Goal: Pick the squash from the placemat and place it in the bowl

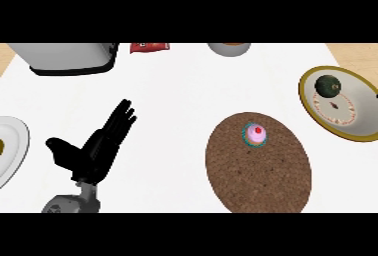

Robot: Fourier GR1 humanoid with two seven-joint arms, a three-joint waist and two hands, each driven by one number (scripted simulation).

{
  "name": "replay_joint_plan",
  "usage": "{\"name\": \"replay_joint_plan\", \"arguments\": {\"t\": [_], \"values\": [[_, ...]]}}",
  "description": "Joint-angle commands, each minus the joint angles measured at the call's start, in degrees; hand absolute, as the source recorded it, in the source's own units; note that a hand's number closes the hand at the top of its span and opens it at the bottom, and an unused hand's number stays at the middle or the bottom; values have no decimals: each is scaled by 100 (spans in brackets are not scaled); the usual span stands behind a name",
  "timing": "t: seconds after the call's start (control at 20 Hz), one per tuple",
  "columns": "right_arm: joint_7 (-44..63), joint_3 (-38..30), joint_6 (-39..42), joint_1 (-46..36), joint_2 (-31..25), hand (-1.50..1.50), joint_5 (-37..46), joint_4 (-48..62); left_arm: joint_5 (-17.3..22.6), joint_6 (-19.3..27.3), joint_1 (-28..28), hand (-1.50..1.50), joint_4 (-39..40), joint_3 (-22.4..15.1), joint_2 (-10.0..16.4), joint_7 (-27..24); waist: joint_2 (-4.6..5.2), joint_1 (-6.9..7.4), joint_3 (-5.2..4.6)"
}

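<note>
Squash [328, 85] sits in the bowl [363, 102], well to the right of the left hand [92, 154]; that hand's fingers spread straight; right hand unseen.

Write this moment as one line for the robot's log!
dark green round squash: in gold-rimmed white bowl | brown round placemat: holds pink cupcake | left hand: open, resting | right hand: not in view

No legible text, labels or numbers anywhere, markings on the red packet [150, 47] too small to read
</note>
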Motion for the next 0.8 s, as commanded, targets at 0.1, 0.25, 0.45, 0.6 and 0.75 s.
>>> {"name": "replay_joint_plan", "arguments": {"t": [0.1, 0.25, 0.45, 0.6, 0.75], "values": [[-304, -89, 886, 1535, 905, -150, -677, -1932, 35, 7, 81, 0, -3, 200, 140, 9, -47, -246, -17], [-514, -120, 1293, 2414, 1420, 150, -945, -2827, 144, -30, 183, 0, -39, 286, 152, -12, -48, -301, -19], [-1044, -196, 1722, 3862, 2230, 150, -1102, -3826, 111, 7, 365, 0, -240, 272, 165, -46, -48, -340, -14], [-1356, -10, 2087, 4939, 2262, 150, -1632, -3948, -5, 74, 343, 0, -134, 255, 124, -167, -8, -382, -2], [-2034, 408, 2502, 6118, 2273, 150, -1701, -3755, 176, -56, 265, 0, -167, 377, 217, -66, 41, -319, 19]]}}
